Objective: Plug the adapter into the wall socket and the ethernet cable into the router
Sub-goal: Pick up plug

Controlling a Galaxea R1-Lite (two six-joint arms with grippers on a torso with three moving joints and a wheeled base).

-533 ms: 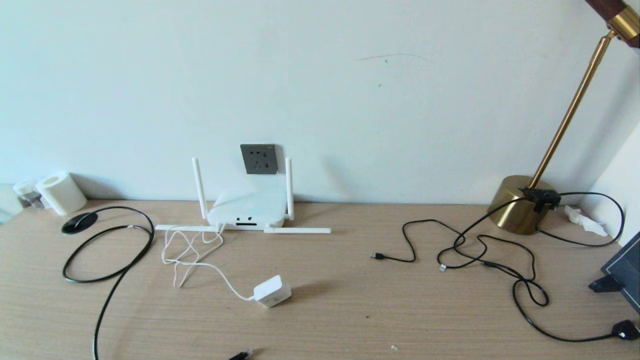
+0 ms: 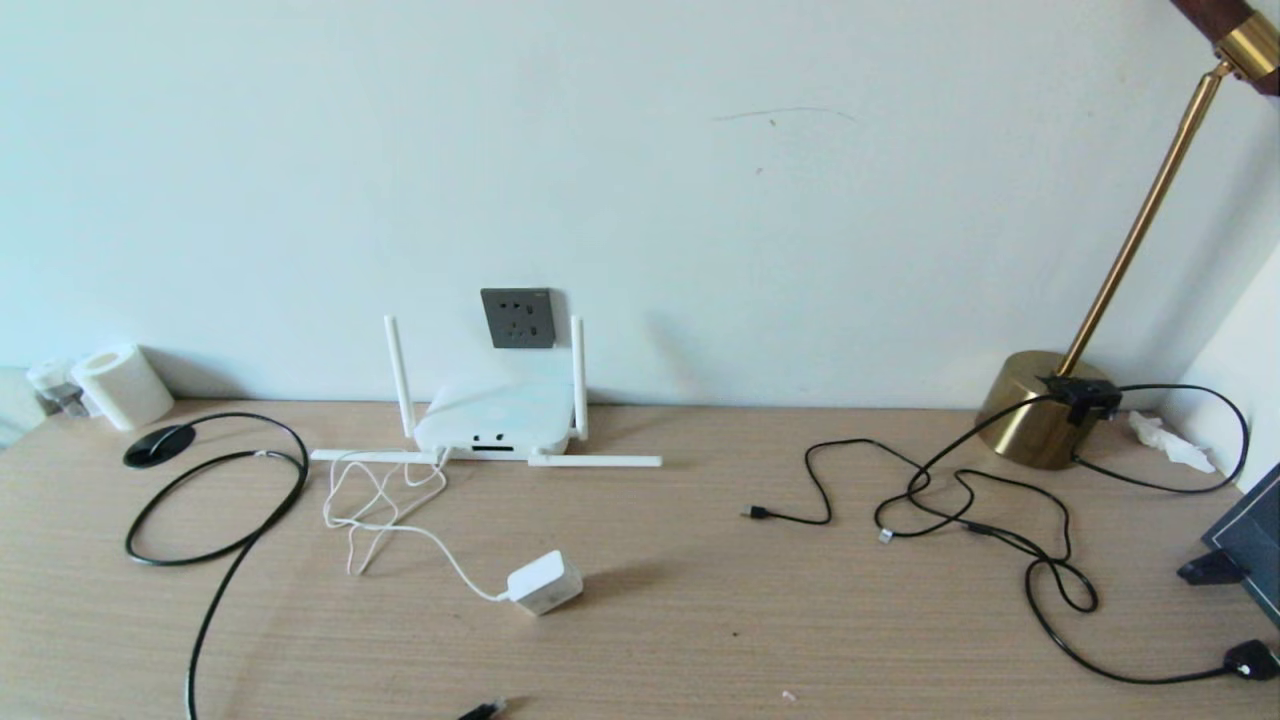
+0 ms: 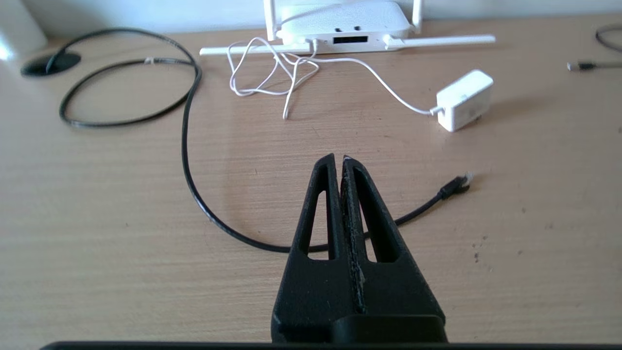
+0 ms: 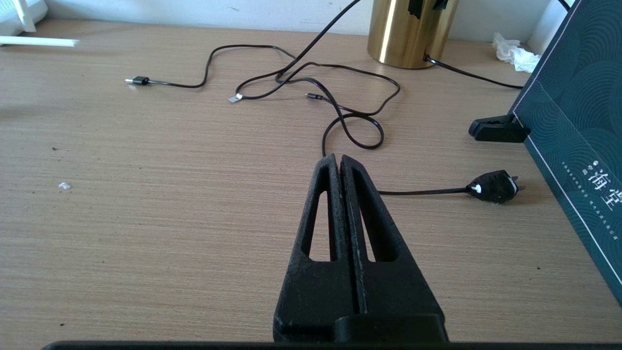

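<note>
The white adapter lies on the desk, its thin white cord running to the router at the wall. Above the router the dark grey wall socket is bare. The thick black ethernet cable loops on the left and curls round to its clip plug near the front edge. My left gripper hangs shut and empty over the cable, short of the plug. Over bare desk, my right gripper is shut and empty too. Neither arm shows in the head view.
A brass lamp base stands at the back right with thin black cables tangled before it and a black plug near the edge. A dark box and a black clip sit far right. A white roll stands back left.
</note>
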